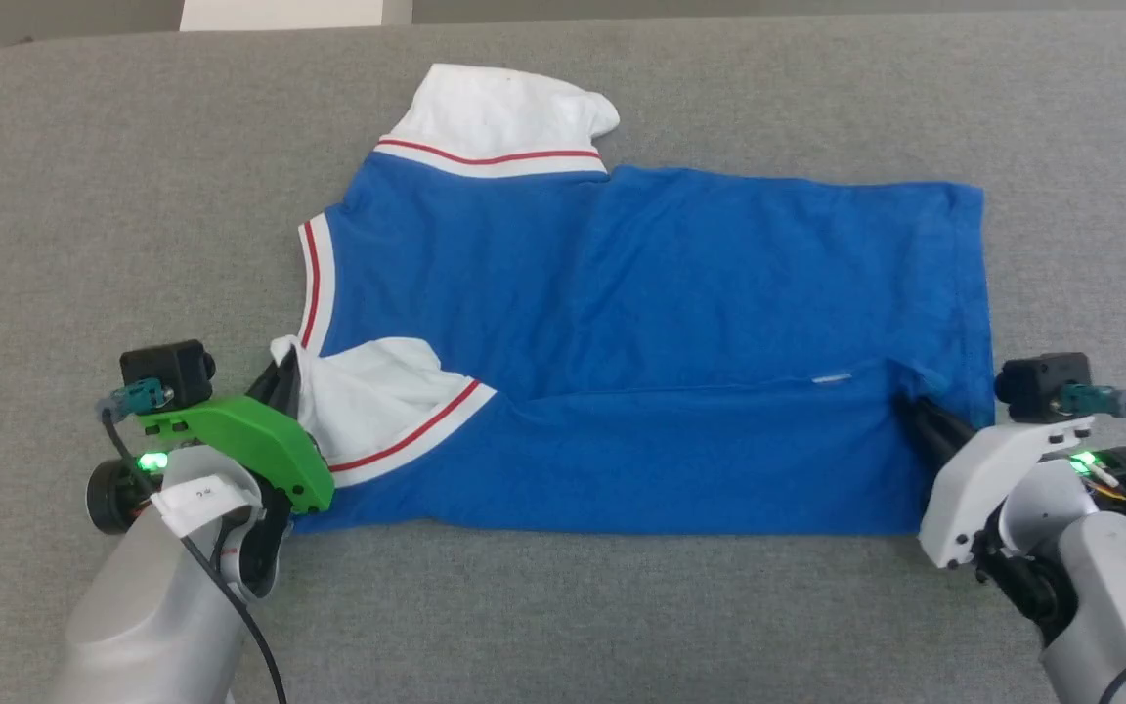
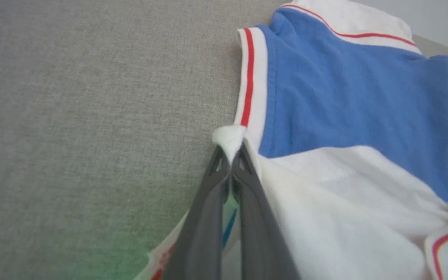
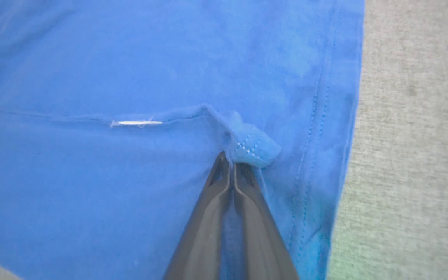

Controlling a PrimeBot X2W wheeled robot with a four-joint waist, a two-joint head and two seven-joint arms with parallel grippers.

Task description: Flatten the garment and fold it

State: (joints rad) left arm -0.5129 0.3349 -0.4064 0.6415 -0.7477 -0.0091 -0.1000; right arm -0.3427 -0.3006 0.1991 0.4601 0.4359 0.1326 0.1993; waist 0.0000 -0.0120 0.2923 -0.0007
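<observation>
Right, head view first: the garment (image 1: pixel 622 293) lies spread across the grey bench (image 1: pixel 84 196), collar trim (image 1: pixel 314 284) to the left and hem (image 1: pixel 978 293) to the right. Its near long side is doubled over toward the middle, so a crease line runs across the blue. The left tool (image 1: pixel 281 376) sits at the near white sleeve (image 1: pixel 377 411) and the right tool (image 1: pixel 907 403) at the hem corner, one at each end of the flap. That looks like the way to lay the fold straight and taut. Left wrist view: the fingers are clenched on a nub of white cloth just below the red-striped trim, with the sleeve draped to their right. Right wrist view: the fingers are pressed together with a stitched corner of blue hem pinched at their tips, and a small white tag (image 3: pixel 136 123) sits on the fold edge nearby. As for what holds what — the bench carries the garment flat on its cloth. My read is that the first lengthwise fold is down, and letting go seems the natural move from here.
</observation>
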